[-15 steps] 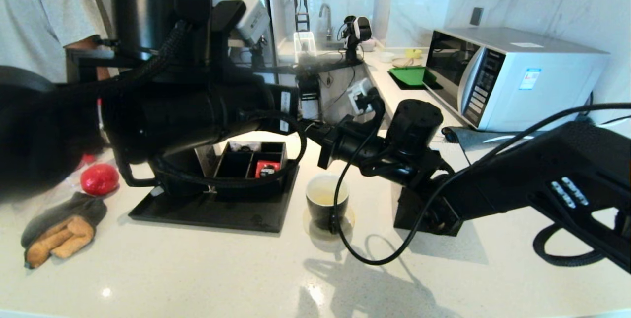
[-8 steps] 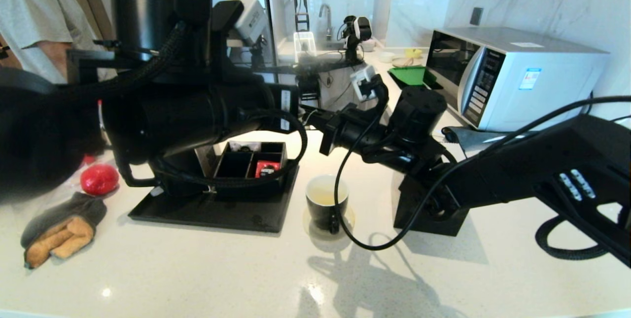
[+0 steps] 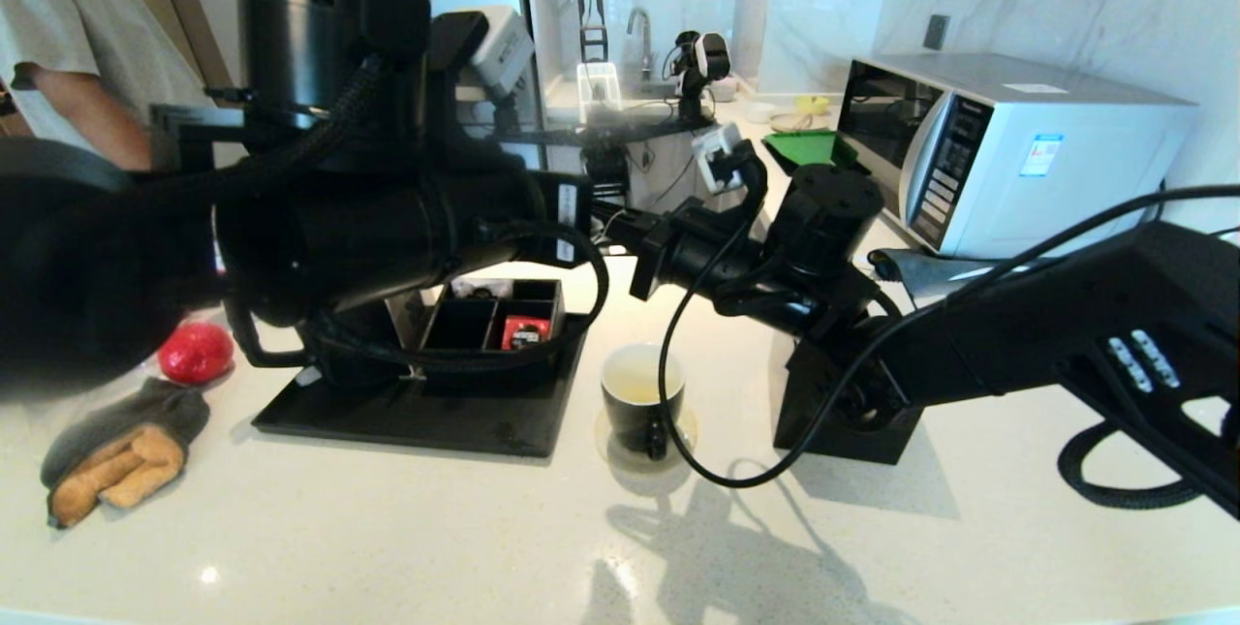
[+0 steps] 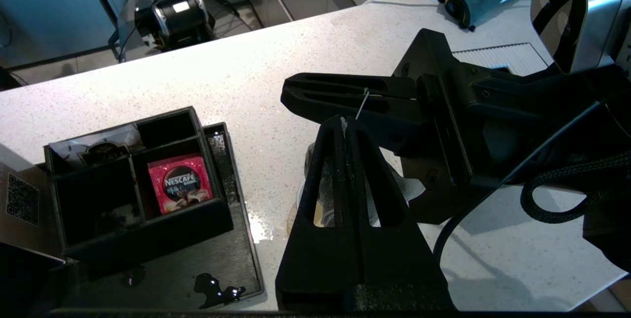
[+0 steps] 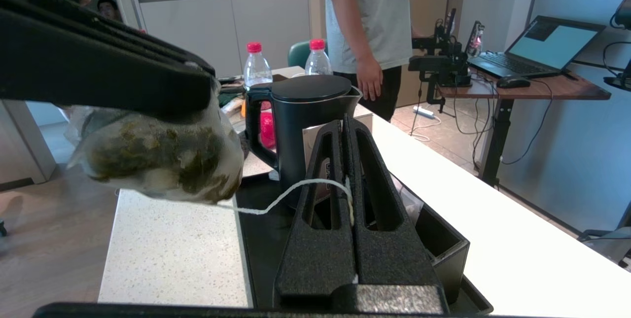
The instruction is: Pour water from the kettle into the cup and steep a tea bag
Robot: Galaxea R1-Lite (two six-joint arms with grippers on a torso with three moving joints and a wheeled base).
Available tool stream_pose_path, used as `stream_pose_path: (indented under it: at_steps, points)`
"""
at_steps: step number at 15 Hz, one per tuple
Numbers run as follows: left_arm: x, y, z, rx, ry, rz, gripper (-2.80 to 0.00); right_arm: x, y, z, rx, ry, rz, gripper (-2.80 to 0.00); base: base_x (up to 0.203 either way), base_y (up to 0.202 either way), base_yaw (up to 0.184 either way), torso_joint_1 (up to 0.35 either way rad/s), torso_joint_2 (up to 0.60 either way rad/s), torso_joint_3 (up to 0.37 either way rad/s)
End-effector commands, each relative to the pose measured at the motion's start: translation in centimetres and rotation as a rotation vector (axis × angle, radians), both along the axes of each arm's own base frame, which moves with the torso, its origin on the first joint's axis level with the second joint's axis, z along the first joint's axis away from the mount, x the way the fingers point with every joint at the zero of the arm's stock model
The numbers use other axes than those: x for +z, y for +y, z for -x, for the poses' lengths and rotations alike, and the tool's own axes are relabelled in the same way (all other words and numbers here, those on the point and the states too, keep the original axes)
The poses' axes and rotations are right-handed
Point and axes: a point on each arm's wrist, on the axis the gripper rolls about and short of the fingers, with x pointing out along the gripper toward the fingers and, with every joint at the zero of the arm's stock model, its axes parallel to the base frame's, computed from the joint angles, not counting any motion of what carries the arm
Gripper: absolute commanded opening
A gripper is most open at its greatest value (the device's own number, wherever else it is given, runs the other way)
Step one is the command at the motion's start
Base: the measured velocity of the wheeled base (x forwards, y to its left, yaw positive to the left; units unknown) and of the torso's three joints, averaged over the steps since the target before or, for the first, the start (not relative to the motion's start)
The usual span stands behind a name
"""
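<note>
The tea bag (image 5: 162, 155), pale with dark wet leaves, hangs in the air from my left gripper (image 4: 343, 122), which is shut on the bag's top. Its white string (image 5: 291, 191) runs across to my right gripper (image 5: 343, 123), which is shut on it. The two grippers meet tip to side above the cup (image 3: 642, 392), a black mug with a white inside holding yellowish water (image 3: 636, 378). Seen from the right wrist, the black kettle (image 5: 305, 116) stands upright on the tray behind the grippers; in the head view my left arm hides most of it.
A black tray (image 3: 426, 421) carries a compartment box with a red packet (image 4: 180, 190). A black block (image 3: 843, 412) stands right of the cup, a microwave (image 3: 1007, 150) behind it. A red ball (image 3: 196, 351) and a glove (image 3: 116, 455) lie left. A person (image 5: 369, 22) stands beyond the counter.
The right arm has risen a little, the right wrist lifting and shifting slightly right. The cup has not moved. The person behind has shifted.
</note>
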Motion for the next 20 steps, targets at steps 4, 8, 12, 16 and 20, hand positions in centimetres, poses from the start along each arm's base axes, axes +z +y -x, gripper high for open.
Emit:
stream_pose_path:
  at_steps: [4, 8, 12, 16, 20]
  points:
    - [-0.1, -0.1, -0.1, 0.002, 0.003, -0.002, 0.0, 0.1, 0.0, 0.1, 0.004, -0.005, -0.004, -2.8, 0.0, 0.0, 0.0, 0.0, 0.0, 0.0]
    - [-1.1, 0.0, 0.0, 0.007, 0.028, -0.024, 0.0, 0.2, -0.4, -0.1, -0.005, -0.007, -0.005, -2.8, 0.0, 0.0, 0.0, 0.0, 0.0, 0.0]
    - [-2.9, 0.5, 0.1, 0.016, 0.053, -0.046, 0.0, 0.3, -1.2, -0.5, -0.025, -0.01, -0.006, -2.8, 0.0, 0.0, 0.0, 0.0, 0.0, 0.0]
    - [-4.6, 1.0, -0.1, 0.037, 0.05, -0.044, 0.0, 0.5, -1.2, -0.5, -0.026, -0.013, -0.007, -2.8, 0.0, 0.0, 0.0, 0.0, 0.0, 0.0]
    - [-5.6, 1.5, 0.1, 0.045, 0.053, -0.046, 0.0, 0.5, -1.2, -0.5, -0.026, -0.013, -0.007, -2.8, 0.0, 0.0, 0.0, 0.0, 0.0, 0.0]
